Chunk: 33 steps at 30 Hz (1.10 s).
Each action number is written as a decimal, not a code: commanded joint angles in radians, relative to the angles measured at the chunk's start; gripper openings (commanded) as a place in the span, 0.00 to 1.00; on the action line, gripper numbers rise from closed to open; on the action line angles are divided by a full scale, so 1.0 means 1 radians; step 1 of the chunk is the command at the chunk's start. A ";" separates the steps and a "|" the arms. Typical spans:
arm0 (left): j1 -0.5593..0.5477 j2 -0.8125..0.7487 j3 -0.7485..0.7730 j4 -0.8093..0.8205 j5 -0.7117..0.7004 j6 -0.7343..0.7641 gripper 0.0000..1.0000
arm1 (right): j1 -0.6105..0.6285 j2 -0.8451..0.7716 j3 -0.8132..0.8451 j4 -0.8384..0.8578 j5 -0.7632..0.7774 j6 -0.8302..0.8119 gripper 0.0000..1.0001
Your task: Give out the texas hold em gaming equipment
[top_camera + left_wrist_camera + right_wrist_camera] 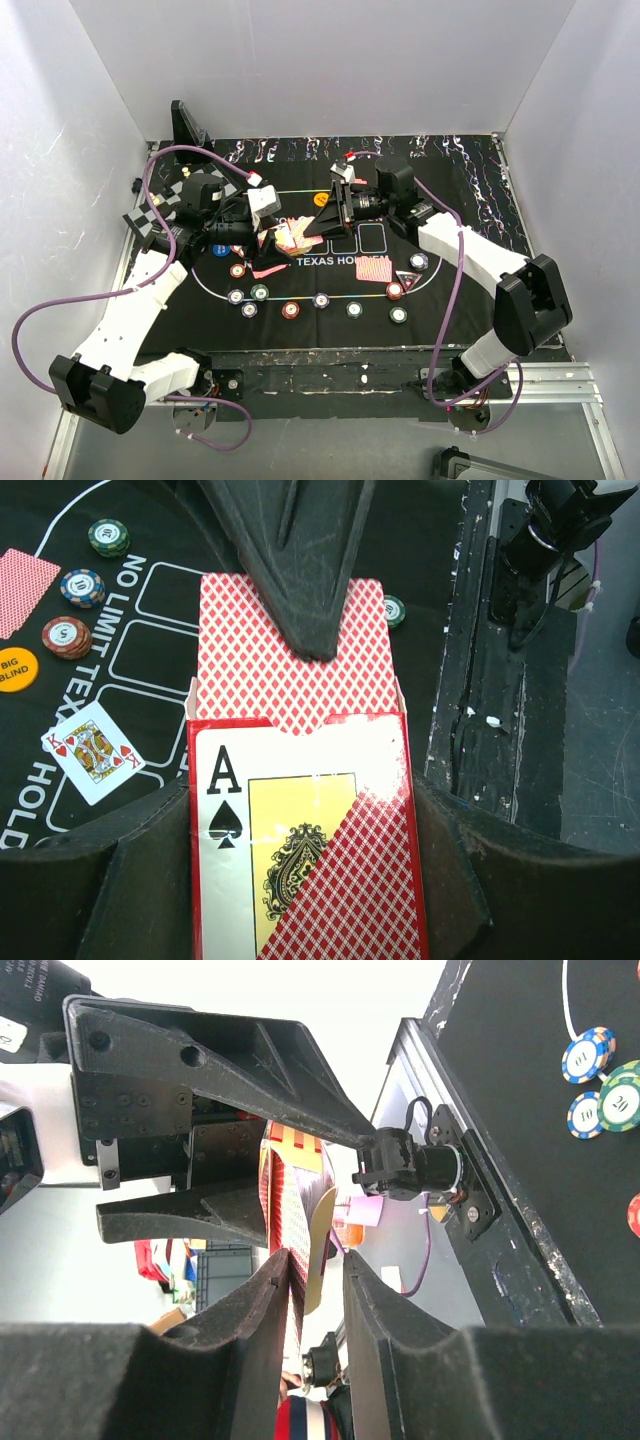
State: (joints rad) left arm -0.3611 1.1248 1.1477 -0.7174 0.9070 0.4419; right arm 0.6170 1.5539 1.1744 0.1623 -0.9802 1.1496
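Observation:
My left gripper (272,240) (300,815) is shut on a red card box (300,860) printed with an ace of spades. Red-backed cards (250,660) stick out of its open end. My right gripper (318,228) (315,1270) straddles the edge of those cards (296,1210). One finger touches the deck, and the other stands apart from it beyond the box flap. Poker chips (291,309) lie in an arc on the black mat (470,220). A red-backed card pile (375,270), a dark triangular marker (407,278) and an orange button (320,199) (15,668) also lie there.
A face-up king of hearts (92,765) lies on the mat near three chips (82,587). A small chessboard (150,215) sits at the mat's left edge. A black stand (187,125) is at the back left. White walls enclose the table.

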 commanded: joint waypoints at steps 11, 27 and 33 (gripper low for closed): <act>0.005 -0.037 0.037 0.056 0.049 -0.015 0.00 | -0.077 -0.092 -0.021 -0.033 -0.012 -0.042 0.23; 0.007 -0.062 0.017 0.052 0.044 -0.017 0.00 | -0.206 -0.130 0.223 -0.478 0.096 -0.342 0.01; 0.005 -0.071 0.017 0.038 0.044 -0.017 0.00 | -0.215 -0.040 0.416 -0.688 0.247 -0.497 0.01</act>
State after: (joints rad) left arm -0.3611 1.0920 1.1477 -0.6987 0.9142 0.4259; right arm 0.4007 1.4670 1.4841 -0.3630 -0.8402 0.7952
